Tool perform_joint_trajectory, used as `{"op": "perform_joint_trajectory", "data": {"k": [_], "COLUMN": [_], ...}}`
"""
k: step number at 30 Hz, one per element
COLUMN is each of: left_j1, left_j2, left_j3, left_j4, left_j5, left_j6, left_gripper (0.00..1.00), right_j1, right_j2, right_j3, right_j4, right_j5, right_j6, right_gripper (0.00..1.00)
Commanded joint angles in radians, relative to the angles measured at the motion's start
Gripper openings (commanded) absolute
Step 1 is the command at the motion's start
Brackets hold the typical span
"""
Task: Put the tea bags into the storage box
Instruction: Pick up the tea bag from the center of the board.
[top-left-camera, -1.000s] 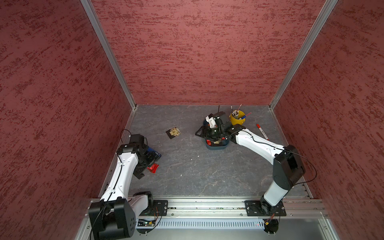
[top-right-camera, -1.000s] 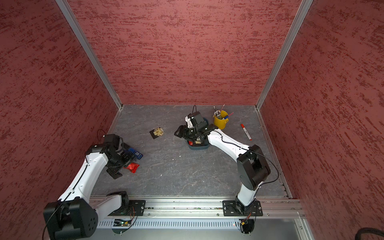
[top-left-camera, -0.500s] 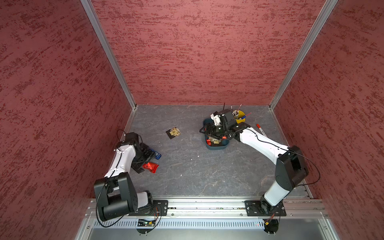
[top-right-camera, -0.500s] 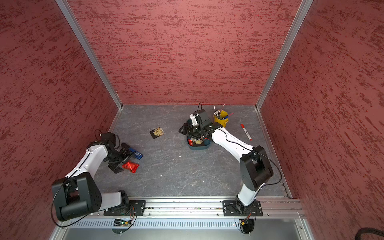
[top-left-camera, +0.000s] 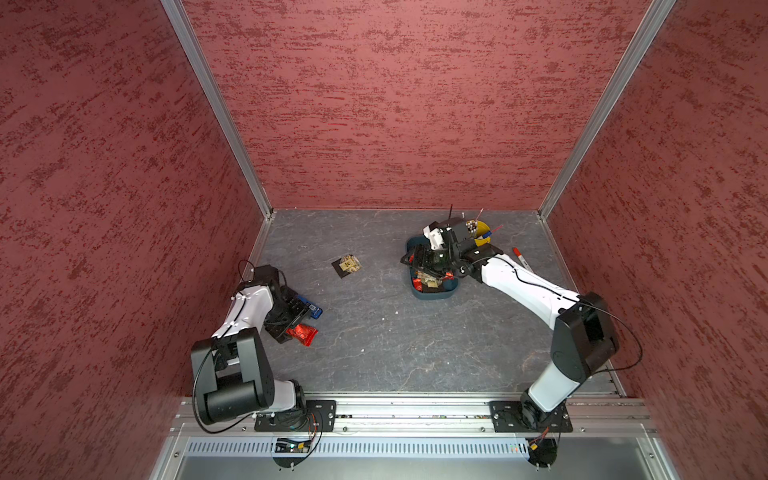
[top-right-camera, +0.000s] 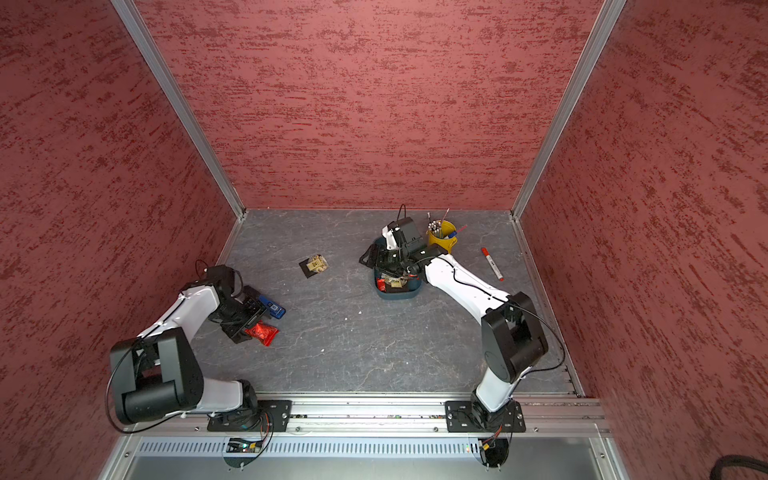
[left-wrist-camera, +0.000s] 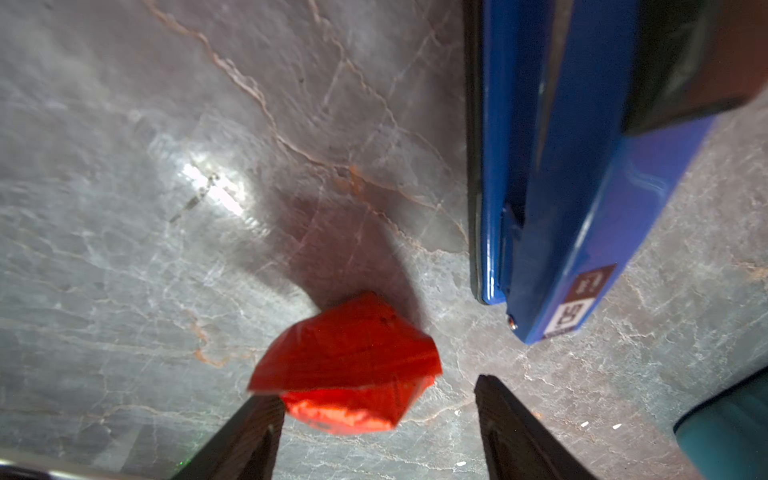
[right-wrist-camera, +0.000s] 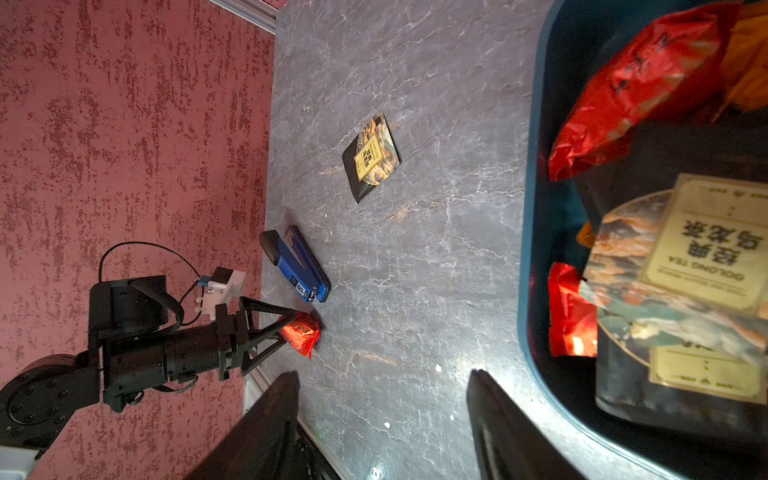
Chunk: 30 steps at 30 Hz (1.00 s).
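While each stands open, left gripper (left-wrist-camera: 376, 388) straddling red tea bag (left-wrist-camera: 345, 357), right gripper (right-wrist-camera: 382, 374) empty, sachet (right-wrist-camera: 706, 249) labelled "OOLONG TEA".

Shiny, crinkled red foil tea bag (left-wrist-camera: 345, 365); glossy blue stapler (left-wrist-camera: 561, 187); smooth, veined stone-look tabletop (left-wrist-camera: 166, 249); smooth teal plastic storage box (right-wrist-camera: 525, 249).

My left arm (top-left-camera: 245, 316) bent tight, left hand (left-wrist-camera: 376, 390) angled down, low, jaws apart. My right arm (top-left-camera: 528, 286) stretched far out, right hand (right-wrist-camera: 382, 374) pitched down, jaws apart.
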Motion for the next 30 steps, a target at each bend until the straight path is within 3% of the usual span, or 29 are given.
{"op": "perform_joint_trajectory", "data": {"k": [1, 30], "left_j1": [0.002, -0.104], "left_j2": [0.026, 0.032], "left_j3": [-0.006, 0.031], "left_j4": [0.015, -0.068], "left_j5": [0.001, -0.074], "left_j6": [0.022, -0.006], "left_gripper": [0.72, 0.47], "right_j1": [-0.009, -0.077], "right_j2": [-0.039, -0.101], "right_j3": [-0.012, -0.077], "right_j4": [-0.009, 0.011], "right_j5": [0.004, -0.02], "right_j6": [-0.004, -0.005], "right_gripper": [0.68, 0.68]}}
